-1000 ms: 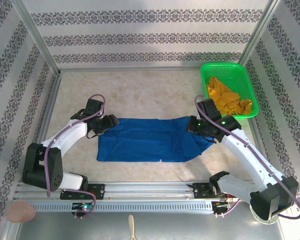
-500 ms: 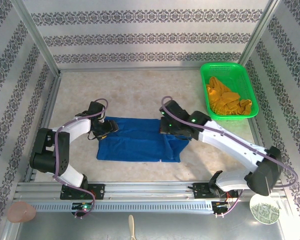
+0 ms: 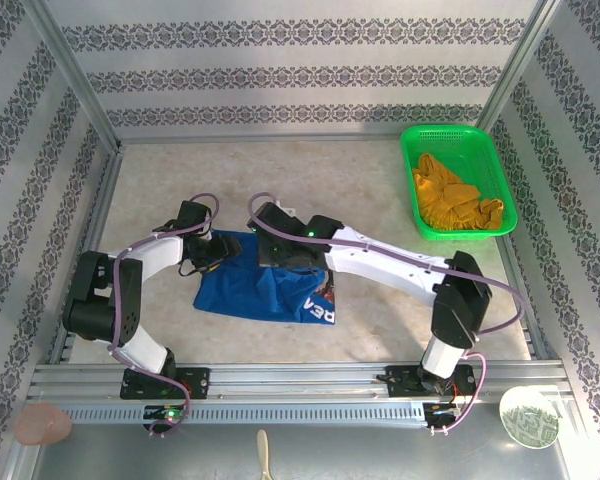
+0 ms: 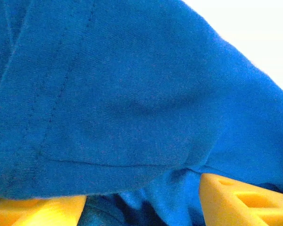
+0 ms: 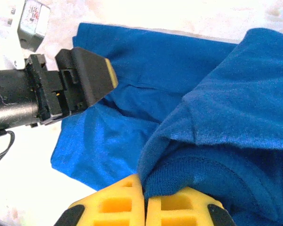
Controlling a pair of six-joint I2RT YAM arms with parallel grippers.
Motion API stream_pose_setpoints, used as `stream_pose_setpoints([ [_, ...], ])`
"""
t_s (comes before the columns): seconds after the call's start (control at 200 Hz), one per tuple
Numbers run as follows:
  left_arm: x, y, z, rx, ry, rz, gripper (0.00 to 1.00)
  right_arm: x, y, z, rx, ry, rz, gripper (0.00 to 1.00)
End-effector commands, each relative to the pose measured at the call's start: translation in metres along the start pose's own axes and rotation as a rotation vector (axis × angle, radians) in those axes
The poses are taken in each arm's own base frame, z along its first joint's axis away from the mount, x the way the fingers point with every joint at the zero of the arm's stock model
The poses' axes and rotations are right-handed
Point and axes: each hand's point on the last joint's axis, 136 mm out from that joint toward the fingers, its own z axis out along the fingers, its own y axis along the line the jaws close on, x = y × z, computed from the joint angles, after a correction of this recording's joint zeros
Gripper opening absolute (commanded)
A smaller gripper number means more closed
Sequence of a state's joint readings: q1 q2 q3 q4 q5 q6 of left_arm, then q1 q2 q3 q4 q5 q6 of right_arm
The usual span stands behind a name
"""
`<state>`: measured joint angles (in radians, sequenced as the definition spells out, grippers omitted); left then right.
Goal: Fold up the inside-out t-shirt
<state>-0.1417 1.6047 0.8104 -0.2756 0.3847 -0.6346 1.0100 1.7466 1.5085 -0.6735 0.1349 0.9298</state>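
The right claw (image 5: 145,193) is shut tight, its two yellow fingers (image 5: 115,203) pressed together on a thick fold of the blue t-shirt (image 3: 255,290). In the overhead view its arm reaches from the lower right of the frame to the centre, and the pinched fold sits over the rest of the shirt.

The left claw (image 4: 141,205) has its fingers spread well apart. Blue cloth drapes over them and sags into the gap, touching both, with no pinch to be seen.

The t-shirt lies on the pale tabletop (image 3: 280,190), centre-left in the overhead frame, doubled over into a rough, wrinkled block. White lettering (image 3: 320,312) shows at its lower right corner. A stitched hem runs across the cloth in the left wrist view.

At upper right, well apart, a green basket (image 3: 412,140) holds a mustard garment (image 3: 450,198).
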Motion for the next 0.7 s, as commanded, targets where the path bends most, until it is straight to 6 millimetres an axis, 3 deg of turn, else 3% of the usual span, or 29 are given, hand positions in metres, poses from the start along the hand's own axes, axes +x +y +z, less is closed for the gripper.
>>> stream_pose_setpoints([
  [0.0,0.040,0.047,0.022,-0.129,0.133,-0.059,0.67,-0.007,0.024,0.002,-0.045,-0.015,0.015,0.00],
  [0.255,0.041,0.047,0.023,-0.123,0.135,-0.066,0.67,-0.006,0.055,0.021,-0.082,0.020,0.001,0.00],
  [0.405,0.041,0.046,0.023,-0.120,0.136,-0.071,0.67,-0.002,0.067,0.043,-0.098,0.050,0.014,0.00],
  [0.475,0.037,0.045,0.021,-0.127,0.127,-0.072,0.67,-0.005,0.079,0.053,-0.136,0.057,-0.002,0.33],
  [0.515,0.033,0.044,0.018,-0.135,0.124,-0.077,0.67,-0.010,0.089,0.052,-0.168,0.061,-0.017,0.47],
  [0.624,0.002,0.042,0.001,-0.140,0.072,-0.103,0.69,-0.026,0.118,0.022,-0.291,0.032,-0.106,0.65],
  [0.694,-0.026,0.041,-0.016,-0.137,0.027,-0.124,0.71,-0.036,0.125,-0.006,-0.345,0.000,-0.148,0.67],
])
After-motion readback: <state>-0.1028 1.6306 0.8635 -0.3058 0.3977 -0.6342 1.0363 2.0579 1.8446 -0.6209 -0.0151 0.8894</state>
